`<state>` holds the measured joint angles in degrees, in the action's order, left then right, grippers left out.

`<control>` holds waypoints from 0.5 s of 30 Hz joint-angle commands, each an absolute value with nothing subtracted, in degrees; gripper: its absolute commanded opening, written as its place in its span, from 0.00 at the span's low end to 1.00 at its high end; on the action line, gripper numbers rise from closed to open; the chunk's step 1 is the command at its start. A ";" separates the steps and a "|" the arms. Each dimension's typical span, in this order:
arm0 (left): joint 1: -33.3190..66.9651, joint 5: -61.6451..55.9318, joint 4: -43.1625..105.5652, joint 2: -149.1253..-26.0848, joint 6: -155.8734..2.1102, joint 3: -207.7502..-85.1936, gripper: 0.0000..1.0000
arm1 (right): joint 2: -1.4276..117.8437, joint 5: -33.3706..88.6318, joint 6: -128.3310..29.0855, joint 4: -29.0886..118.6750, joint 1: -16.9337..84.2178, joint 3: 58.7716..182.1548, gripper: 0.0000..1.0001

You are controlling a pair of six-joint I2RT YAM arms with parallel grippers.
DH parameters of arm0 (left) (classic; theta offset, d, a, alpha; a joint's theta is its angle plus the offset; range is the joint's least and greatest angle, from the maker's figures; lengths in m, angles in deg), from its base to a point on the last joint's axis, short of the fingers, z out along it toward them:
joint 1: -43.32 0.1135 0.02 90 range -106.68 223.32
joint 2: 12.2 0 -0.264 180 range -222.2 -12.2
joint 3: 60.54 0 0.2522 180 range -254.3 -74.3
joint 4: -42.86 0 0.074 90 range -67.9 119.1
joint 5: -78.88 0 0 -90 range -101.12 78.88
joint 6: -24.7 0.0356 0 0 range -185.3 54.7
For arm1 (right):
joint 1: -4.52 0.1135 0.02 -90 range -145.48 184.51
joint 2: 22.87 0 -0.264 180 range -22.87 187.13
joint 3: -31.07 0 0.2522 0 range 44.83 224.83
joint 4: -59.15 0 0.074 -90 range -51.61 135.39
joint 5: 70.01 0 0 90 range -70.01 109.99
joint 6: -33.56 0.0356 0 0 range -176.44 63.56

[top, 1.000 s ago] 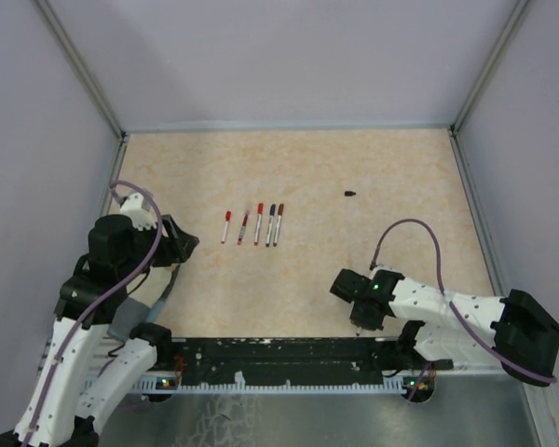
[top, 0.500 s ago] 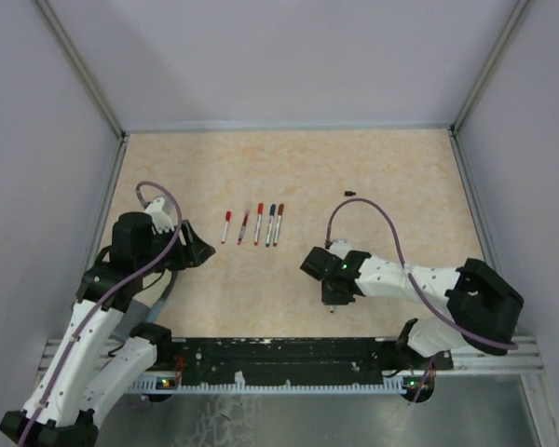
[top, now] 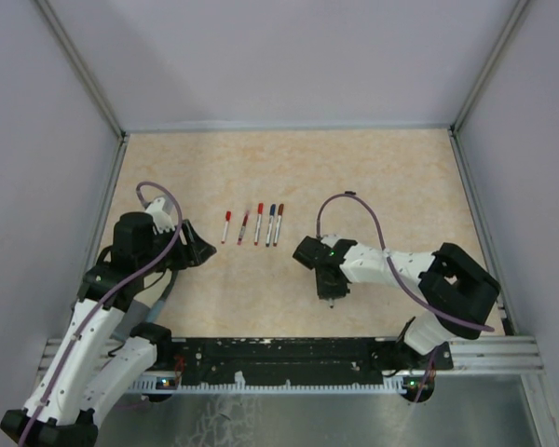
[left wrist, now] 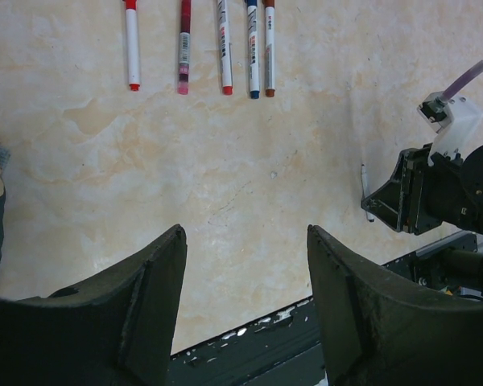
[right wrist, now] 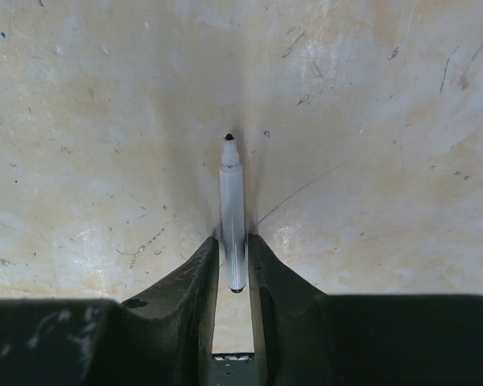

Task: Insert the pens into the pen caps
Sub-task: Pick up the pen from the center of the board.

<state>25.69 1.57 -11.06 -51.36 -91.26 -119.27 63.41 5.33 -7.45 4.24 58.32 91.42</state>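
Note:
Several capped pens [top: 259,224] lie side by side in a row on the beige table; the left wrist view shows the pens [left wrist: 225,48] along its top edge. One uncapped white pen [right wrist: 232,201] with a black tip lies on the table, its rear end between the fingertips of my right gripper [right wrist: 233,241]. Those jaws stand a hair off the barrel on each side, open. From above, my right gripper [top: 330,284] is at centre front, right of the row. My left gripper [top: 201,251] hangs open and empty left of the row. I cannot make out a loose pen cap.
A purple cable [top: 354,200] loops up behind the right arm. The black base rail [top: 279,354] runs along the near edge. Metal posts and grey walls close the table [top: 401,168] on three sides.
The right arm has swung left from the front right to centre front with the pen, and its jaws have parted slightly. The left arm moved forward a little, then held.

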 commanded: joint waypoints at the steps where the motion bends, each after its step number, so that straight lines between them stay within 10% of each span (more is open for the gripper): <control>1: 25.66 1.44 -9.40 -51.13 -91.66 -118.93 0.67 | 65.80 7.06 -8.61 5.45 56.55 90.93 0.24; 15: 25.66 1.58 -8.90 -51.28 -92.41 -118.74 0.67 | 69.01 7.66 -13.17 8.76 53.61 92.38 0.23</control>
<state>25.69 1.55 -10.61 -51.46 -92.07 -119.08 65.20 9.33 -11.44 4.26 54.47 92.93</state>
